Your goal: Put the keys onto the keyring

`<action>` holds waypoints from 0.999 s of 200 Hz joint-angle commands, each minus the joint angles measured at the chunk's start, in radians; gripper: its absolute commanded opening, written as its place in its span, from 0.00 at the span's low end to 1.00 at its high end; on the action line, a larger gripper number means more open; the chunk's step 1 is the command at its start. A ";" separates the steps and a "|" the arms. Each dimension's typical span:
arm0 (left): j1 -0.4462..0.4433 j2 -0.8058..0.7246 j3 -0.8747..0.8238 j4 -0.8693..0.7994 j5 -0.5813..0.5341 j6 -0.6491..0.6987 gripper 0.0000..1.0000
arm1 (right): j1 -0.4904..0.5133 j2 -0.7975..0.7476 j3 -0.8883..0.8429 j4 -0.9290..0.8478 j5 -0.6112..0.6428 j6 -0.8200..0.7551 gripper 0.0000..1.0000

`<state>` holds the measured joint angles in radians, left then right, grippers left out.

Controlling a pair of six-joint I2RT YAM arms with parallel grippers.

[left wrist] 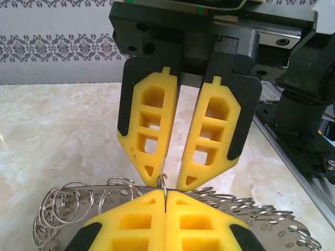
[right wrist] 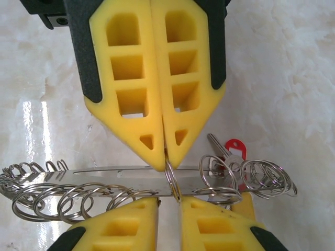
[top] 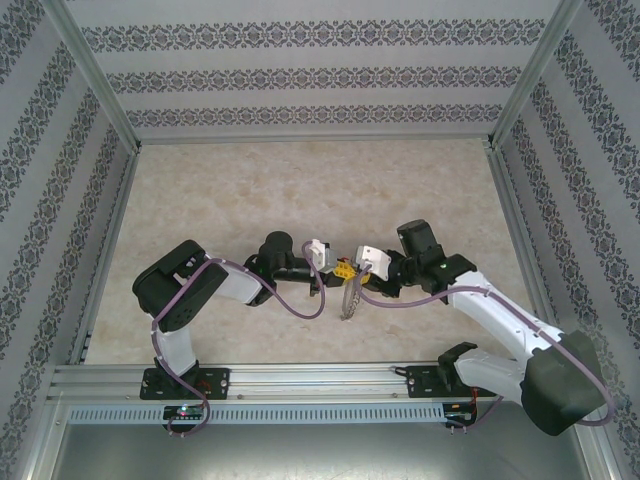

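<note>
The keyring (right wrist: 104,178) (top: 350,300) is a flat silver strip fringed with many small wire rings, and it hangs between both grippers. My left gripper (left wrist: 166,194) is shut on one small ring (left wrist: 164,183) that stands up from the strip. My right gripper (right wrist: 169,201) faces it tip to tip. Its fingers stand a narrow gap apart, and that same ring (right wrist: 172,180) reaches down into the gap against the right finger. A red-headed key (right wrist: 234,148) with a silver blade hangs on rings at the strip's right end. A yellow-orange piece (right wrist: 246,204) shows just below it.
Both arms meet over the middle of the marble tabletop (top: 300,190). Patterned walls (top: 320,80) close it in on three sides, and an aluminium rail (top: 300,380) runs along the near edge. The keyring's other loose rings (left wrist: 63,204) fan out to the left.
</note>
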<state>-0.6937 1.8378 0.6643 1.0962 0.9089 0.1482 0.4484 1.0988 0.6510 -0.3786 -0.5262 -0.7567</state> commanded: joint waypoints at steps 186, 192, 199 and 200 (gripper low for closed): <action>-0.009 0.022 0.000 -0.013 0.027 -0.010 0.00 | -0.027 0.041 0.036 0.002 -0.101 -0.084 0.17; -0.009 0.024 0.000 -0.011 0.029 -0.010 0.00 | -0.025 0.044 0.036 0.006 -0.100 -0.081 0.17; -0.009 0.025 0.000 -0.008 0.030 -0.012 0.00 | -0.025 0.048 0.035 0.006 -0.099 -0.083 0.16; -0.009 0.025 0.000 -0.009 0.030 -0.013 0.00 | -0.025 0.048 0.035 0.006 -0.098 -0.084 0.16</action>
<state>-0.6933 1.8378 0.6643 1.0935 0.9054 0.1486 0.4145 1.1225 0.6712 -0.3714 -0.5926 -0.8192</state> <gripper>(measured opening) 0.059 0.167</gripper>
